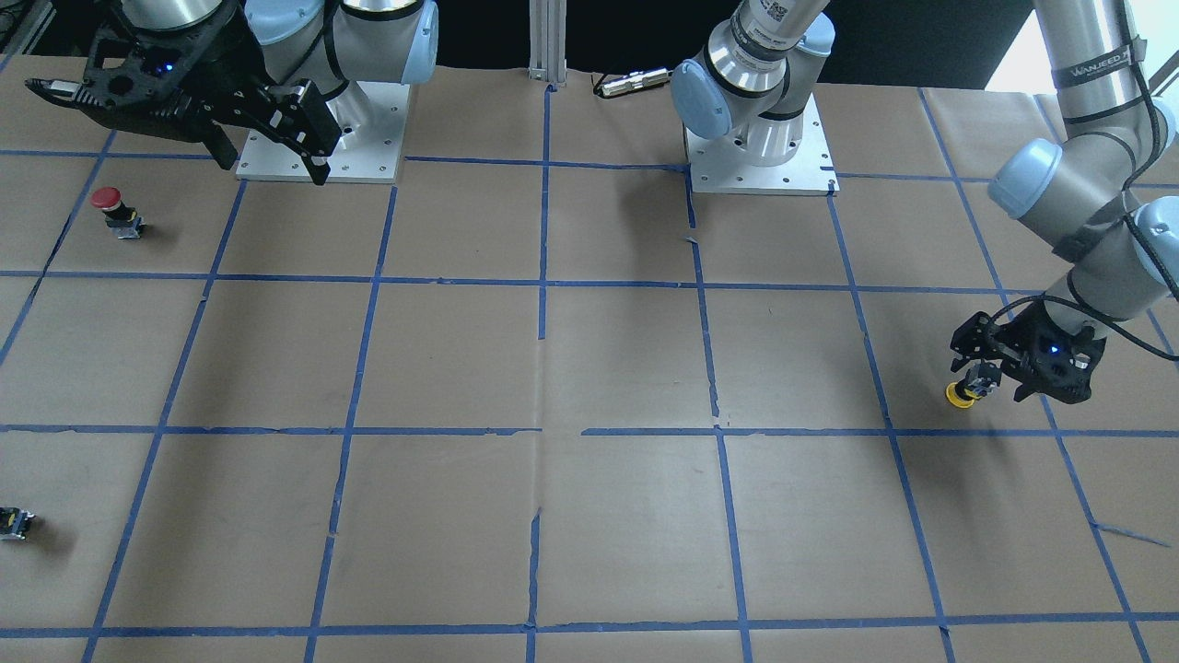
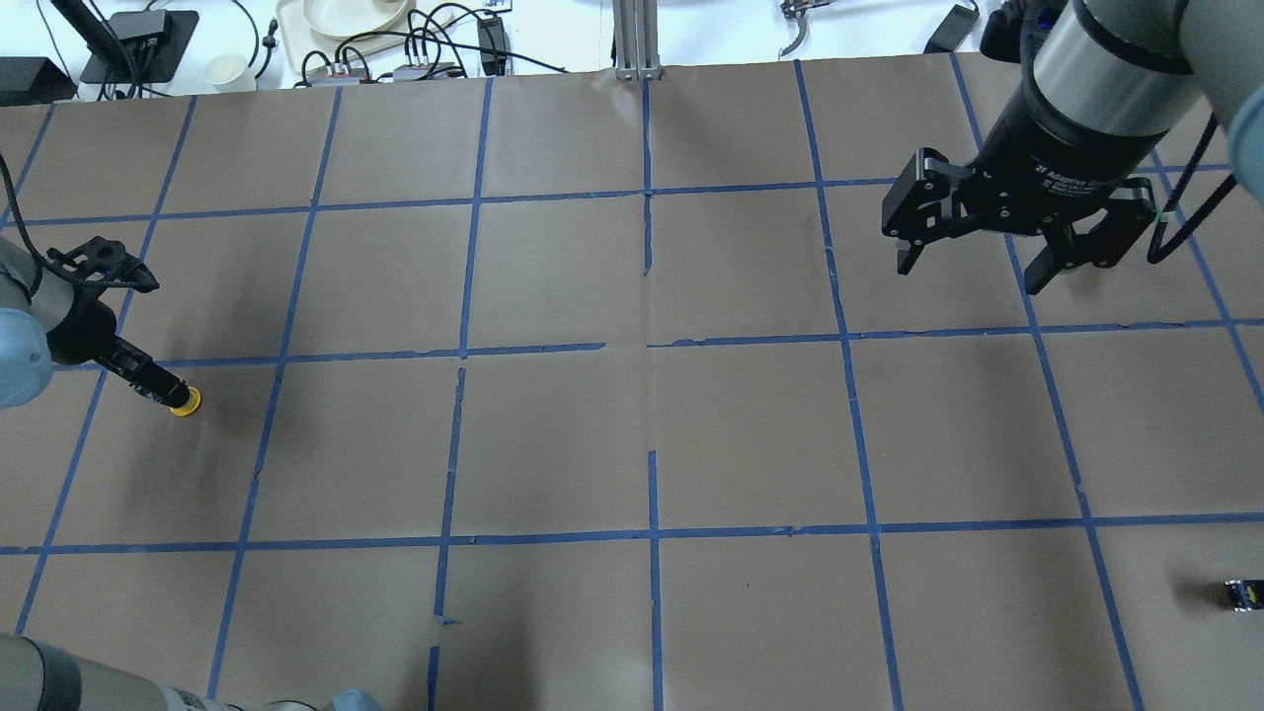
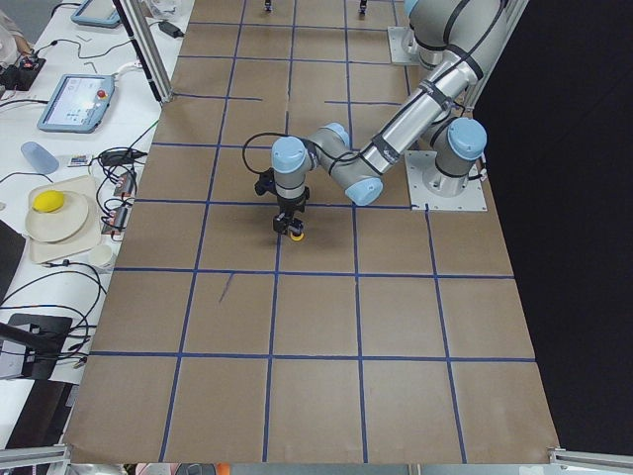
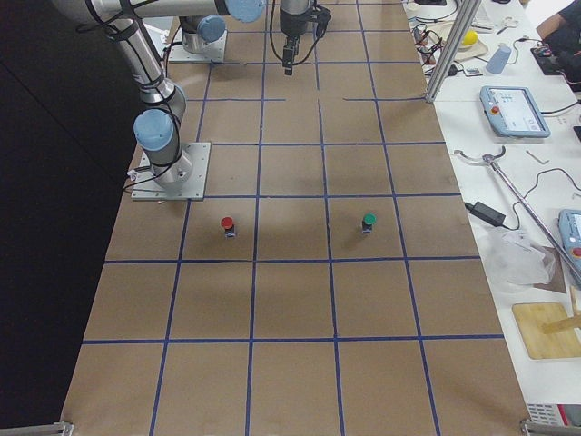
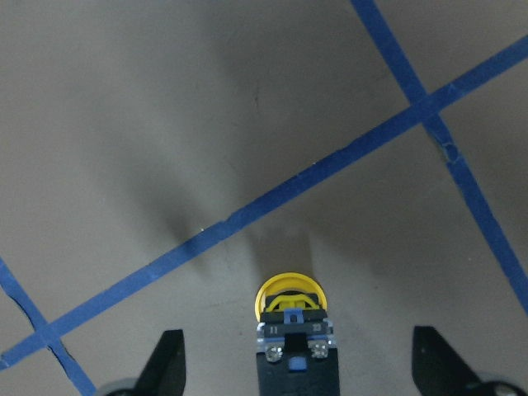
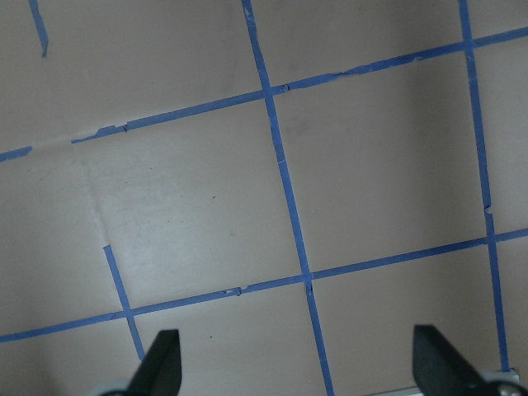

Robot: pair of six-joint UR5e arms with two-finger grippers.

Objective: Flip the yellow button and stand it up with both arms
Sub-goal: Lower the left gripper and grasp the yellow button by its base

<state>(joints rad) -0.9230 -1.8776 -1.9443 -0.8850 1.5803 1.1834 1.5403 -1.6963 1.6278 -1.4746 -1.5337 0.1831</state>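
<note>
The yellow button (image 5: 289, 307) rests on the brown paper with its yellow cap on the paper and its metal contact base towards the left wrist camera. It also shows in the front view (image 1: 962, 394) and the overhead view (image 2: 185, 401), near the table's left end. My left gripper (image 1: 987, 378) is low over it, jaws open, with one finger (image 5: 167, 365) on each side and not touching it. My right gripper (image 2: 973, 269) hangs open and empty high above the table's far right, with only taped paper below it in the right wrist view.
A red-capped button (image 1: 110, 207) stands near the right arm's base plate (image 1: 368, 138). A green-capped button (image 4: 369, 221) stands further out. The red-capped button's small black switch block (image 2: 1242, 594) lies at the right end. Cables and dishes (image 2: 346, 20) sit beyond the far edge.
</note>
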